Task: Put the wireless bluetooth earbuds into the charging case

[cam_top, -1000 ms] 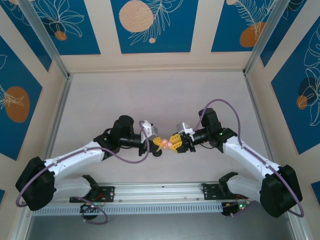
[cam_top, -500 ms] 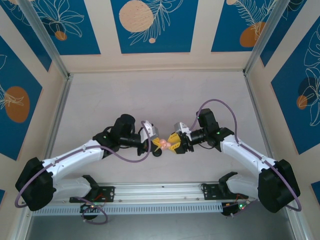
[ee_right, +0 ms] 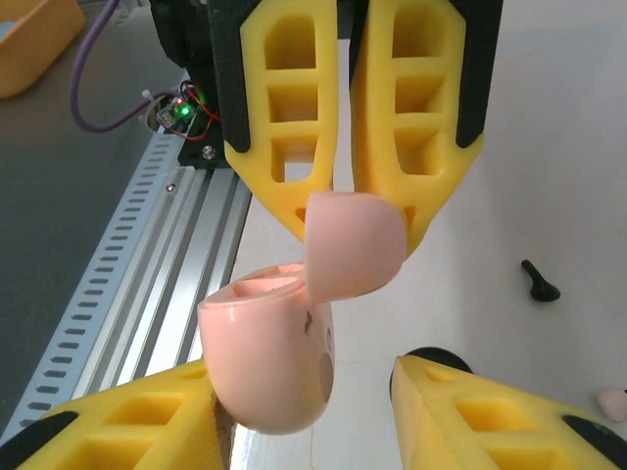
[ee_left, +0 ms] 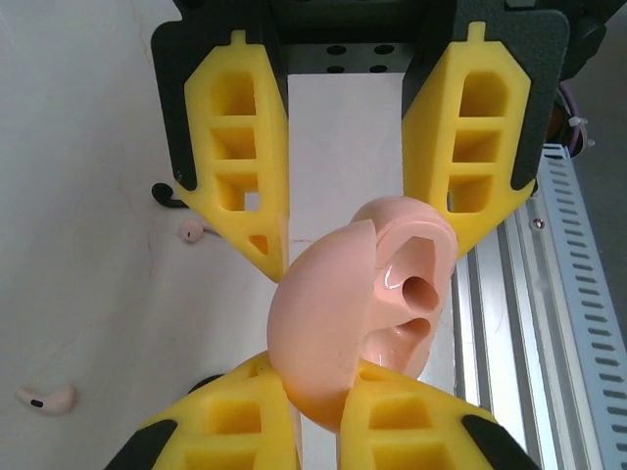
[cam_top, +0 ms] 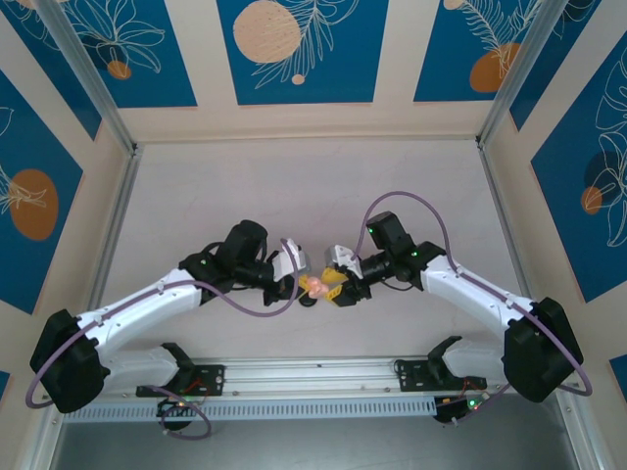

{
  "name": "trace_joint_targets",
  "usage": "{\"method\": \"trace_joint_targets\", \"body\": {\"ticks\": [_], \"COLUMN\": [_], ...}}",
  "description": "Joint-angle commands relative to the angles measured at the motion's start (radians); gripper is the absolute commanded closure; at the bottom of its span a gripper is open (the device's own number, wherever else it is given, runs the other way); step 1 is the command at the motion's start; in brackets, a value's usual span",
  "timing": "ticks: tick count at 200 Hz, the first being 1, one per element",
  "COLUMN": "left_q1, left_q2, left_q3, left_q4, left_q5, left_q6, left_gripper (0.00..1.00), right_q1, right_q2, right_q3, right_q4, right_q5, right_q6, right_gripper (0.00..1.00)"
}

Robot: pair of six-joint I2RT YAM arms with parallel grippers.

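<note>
Near edge: slotted aluminium rail (cam_top: 313, 377) across the front of the table (cam_top: 294, 186); a lit green lamp (ee_right: 184, 111) sits at its end.
Left gripper (ee_right: 351, 220): jaws drawn nearly together, clamped on the open lid of the charging case.
Charging case (ee_left: 407, 294): pale pink, raised off the table between the two facing grippers. Its lid (ee_left: 318, 323) is swung open and two moulded sockets are exposed.
Case marking: one small dark spot on the outer wall, too small to read.
Right gripper (ee_left: 367, 257): jaws apart, one finger on each side of the case; contact cannot be told.
Obstruction: the open lid stands in front of the left fingertips in the right wrist view.
Below the grippers: dark rounded object (ee_right: 431, 357), mostly hidden behind a finger.
Pale pink earbuds: one (ee_left: 47, 399) and another (ee_left: 191, 230) lie on the table, apart from each other and outside the case.
Black earbud (ee_right: 539, 281): on the table, well apart from the case.
Far: blue wall panels (cam_top: 294, 49) with white leaf outlines and orange discs.
</note>
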Motion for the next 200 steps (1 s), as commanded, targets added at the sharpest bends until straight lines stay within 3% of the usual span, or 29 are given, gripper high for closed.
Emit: {"method": "trace_joint_targets", "body": {"ticks": [1, 175, 200], "left_q1": [-0.004, -0.004, -0.004], "left_q2": [0.005, 0.021, 0.024], "left_q3": [0.033, 0.059, 0.059], "left_q4": [-0.064, -0.100, -0.098], "left_q5": [-0.001, -0.035, -0.036], "left_q6": [0.037, 0.032, 0.031], "left_gripper": [0.88, 0.87, 0.87], "right_q1": [0.012, 0.044, 0.044], "right_q2": [0.008, 0.041, 0.041], "right_q3": [0.037, 0.076, 0.077], "right_q4": [-0.051, -0.065, -0.060], "right_q5": [0.044, 0.055, 0.051], "right_q6": [-0.020, -0.011, -0.014], "right_gripper": [0.55, 0.58, 0.67]}}
